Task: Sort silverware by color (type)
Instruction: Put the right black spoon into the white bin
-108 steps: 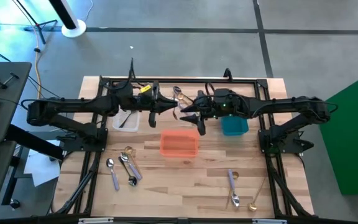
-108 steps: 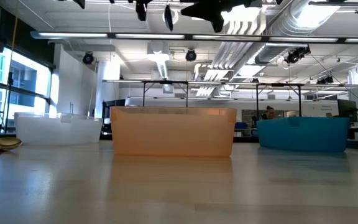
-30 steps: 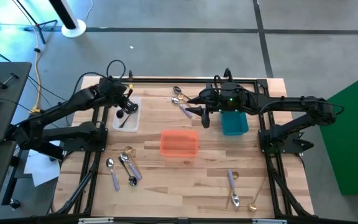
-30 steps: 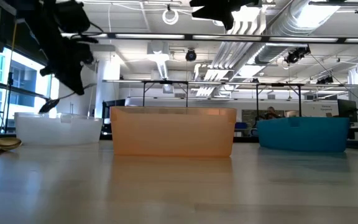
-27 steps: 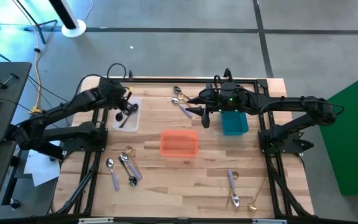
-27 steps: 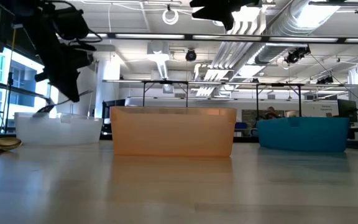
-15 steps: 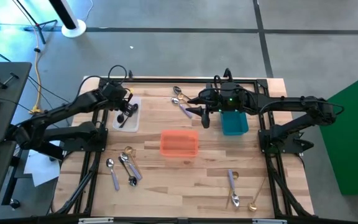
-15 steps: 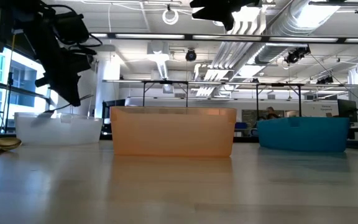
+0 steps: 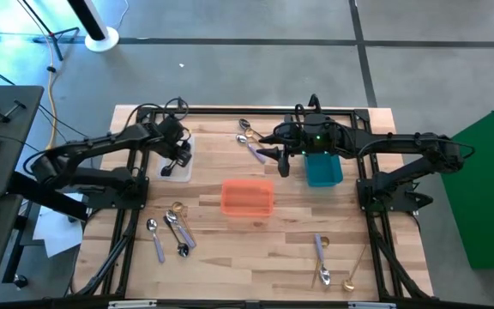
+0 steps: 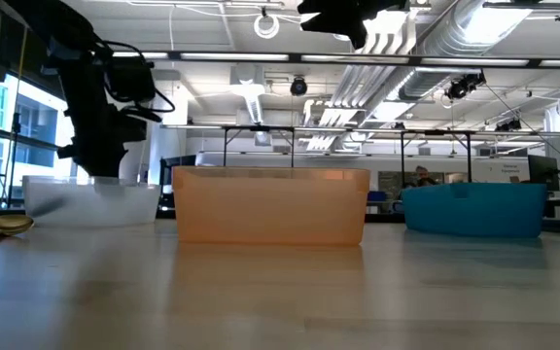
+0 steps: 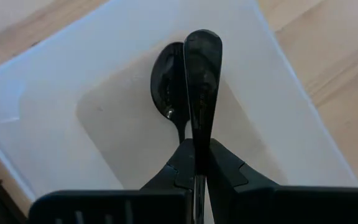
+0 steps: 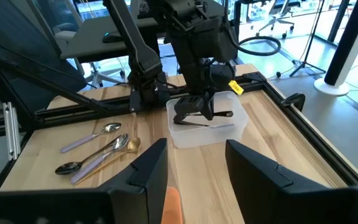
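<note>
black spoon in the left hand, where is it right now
The black spoon is pinched in the left hand, over the clear bin holding another black spoon.

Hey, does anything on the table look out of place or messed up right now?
Nothing stands out. The left gripper holds a black spoon over the clear bin; other spoons lie unsorted on the table.

The pale wooden table [image 9: 256,249] carries three bins in a row: a clear bin [image 9: 175,169], an orange bin [image 9: 247,198] and a teal bin [image 9: 322,172]. Spoons lie loose in three clusters [image 9: 168,232] [image 9: 249,137] [image 9: 324,262], some perhaps gold.
</note>
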### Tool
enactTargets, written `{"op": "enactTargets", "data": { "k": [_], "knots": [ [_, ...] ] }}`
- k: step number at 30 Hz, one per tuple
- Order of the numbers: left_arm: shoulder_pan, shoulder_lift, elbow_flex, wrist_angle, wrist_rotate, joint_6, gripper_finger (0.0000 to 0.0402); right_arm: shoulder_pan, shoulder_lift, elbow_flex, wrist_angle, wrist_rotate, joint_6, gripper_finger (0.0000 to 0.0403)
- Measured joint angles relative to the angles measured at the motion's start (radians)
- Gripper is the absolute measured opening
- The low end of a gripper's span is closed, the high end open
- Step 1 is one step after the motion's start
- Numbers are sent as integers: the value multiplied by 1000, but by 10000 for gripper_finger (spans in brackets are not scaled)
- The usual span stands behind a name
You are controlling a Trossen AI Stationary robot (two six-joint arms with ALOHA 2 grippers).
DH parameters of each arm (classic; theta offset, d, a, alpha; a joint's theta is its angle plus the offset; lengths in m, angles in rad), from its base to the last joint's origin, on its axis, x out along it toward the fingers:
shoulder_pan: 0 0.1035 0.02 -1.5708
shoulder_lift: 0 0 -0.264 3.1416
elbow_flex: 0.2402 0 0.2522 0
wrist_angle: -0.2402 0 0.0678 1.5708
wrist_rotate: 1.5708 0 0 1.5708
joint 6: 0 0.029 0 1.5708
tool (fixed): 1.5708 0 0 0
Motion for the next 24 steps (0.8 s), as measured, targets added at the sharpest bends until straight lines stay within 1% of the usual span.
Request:
{"op": "enactTargets", "data": {
  "k": [14,21,24],
  "knots": [
    [0,176,1,18,13,10,5,0,0,0,-3,0,0,146],
    [0,204,5,20,13,42,6,0,0,0,-31,0,0,146],
    [0,205,5,22,11,43,13,0,0,0,-34,0,0,146]
  ]
}}
